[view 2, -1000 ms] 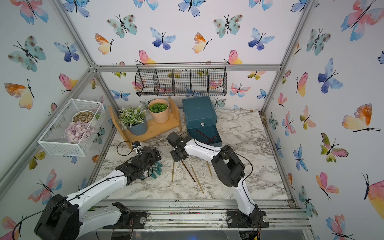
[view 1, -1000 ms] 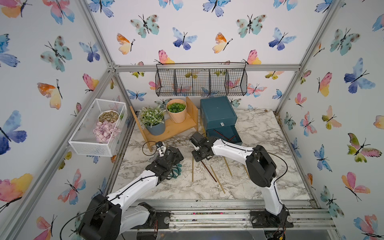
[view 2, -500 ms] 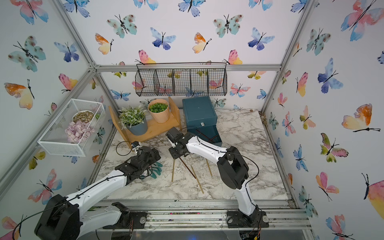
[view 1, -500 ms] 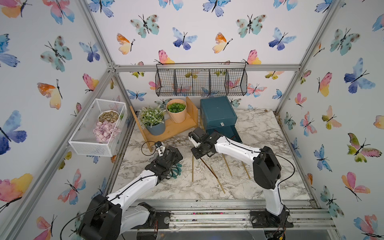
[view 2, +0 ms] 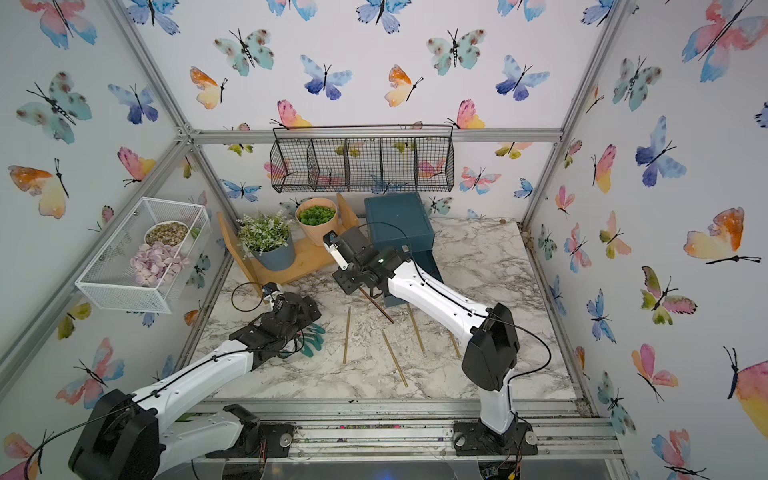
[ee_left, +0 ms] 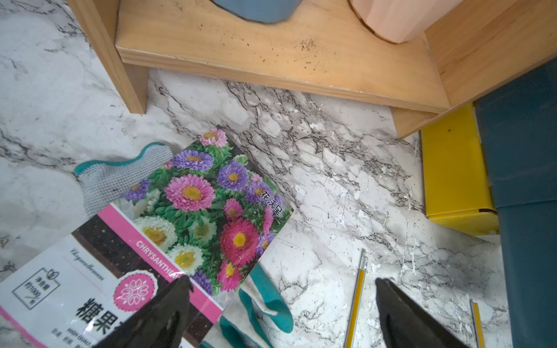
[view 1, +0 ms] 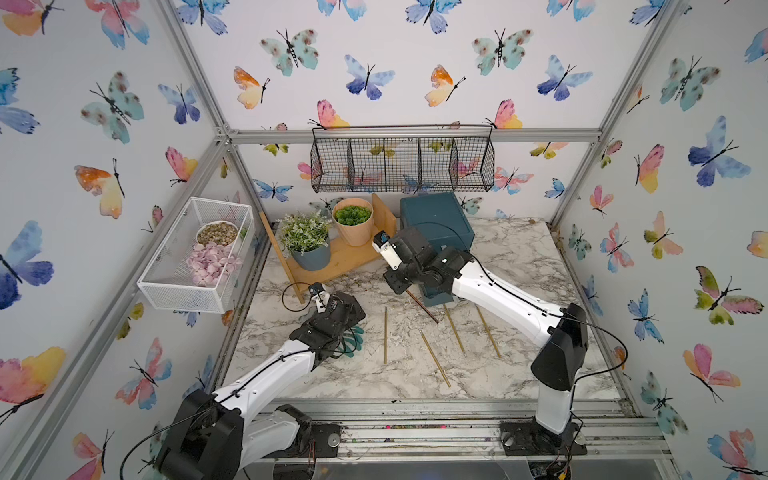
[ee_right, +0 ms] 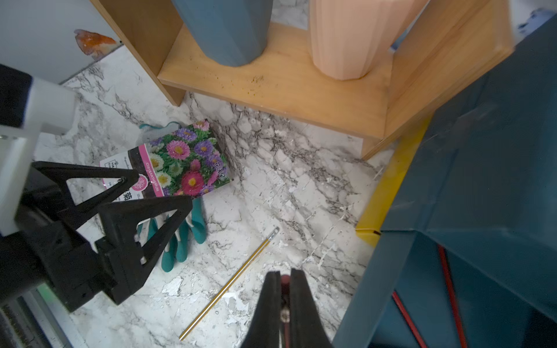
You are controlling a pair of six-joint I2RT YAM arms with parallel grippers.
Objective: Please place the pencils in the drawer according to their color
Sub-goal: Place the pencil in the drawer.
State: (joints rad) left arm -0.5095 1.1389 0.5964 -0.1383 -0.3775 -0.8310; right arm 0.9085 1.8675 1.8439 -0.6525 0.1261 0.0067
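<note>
Right gripper (ee_right: pixel 284 272) clamps reddish-brown pencil (view 1: pixel 426 311) beside drawer (view 1: pixel 436 220) edge; left gripper (ee_left: pixel 281 280) spread wide.

Left claw (ee_left: pixel 283 281): jaws wide apart, arm low, stretched forward. Right claw (ee_right: pixel 283 275): jaws pinched on reddish-brown pencil (view 1: pixel 423 307), wrist angled down, forearm extended.

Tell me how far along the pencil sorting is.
Done: at least two red pencils lie in the open teal drawer. In hand: the right gripper is shut on another reddish pencil. To do: four gold pencils lie on the table; the left gripper is open, holding nothing.
</note>
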